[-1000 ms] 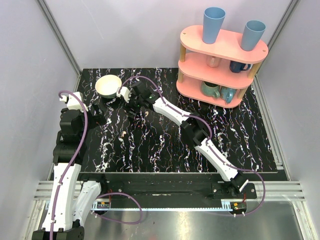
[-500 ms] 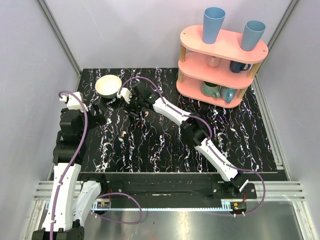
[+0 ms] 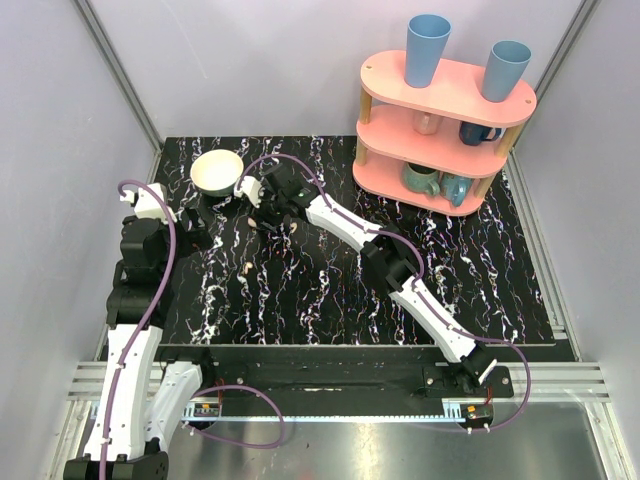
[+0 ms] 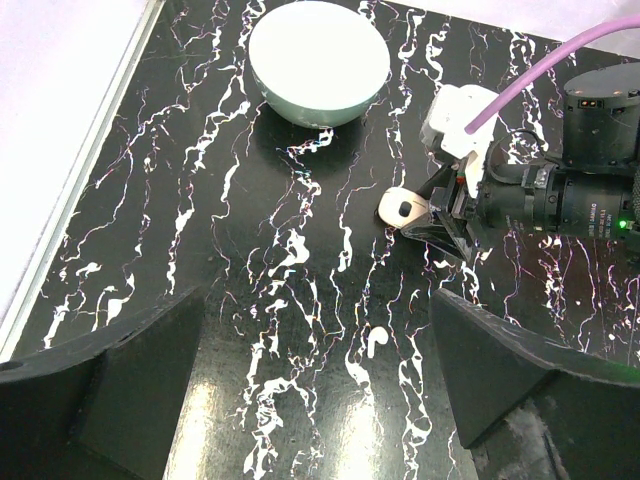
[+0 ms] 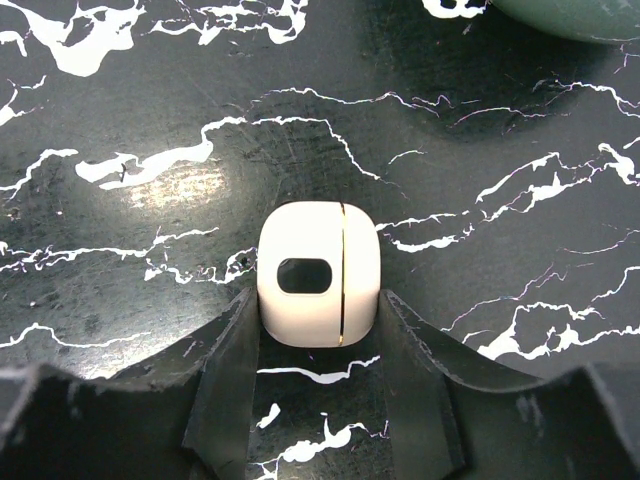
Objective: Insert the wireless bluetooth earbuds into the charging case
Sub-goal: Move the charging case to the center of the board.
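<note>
Charging case sits closed on the table — clamped at both sides by the right gripper. Left gripper hangs wide open — holding nothing

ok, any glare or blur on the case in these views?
Right wrist: case sharp, soft glare patch on the table to its left, not on it. Left wrist: glossy sheen on the near table, case small but clear. Top: even light, case too small to make out.
</note>
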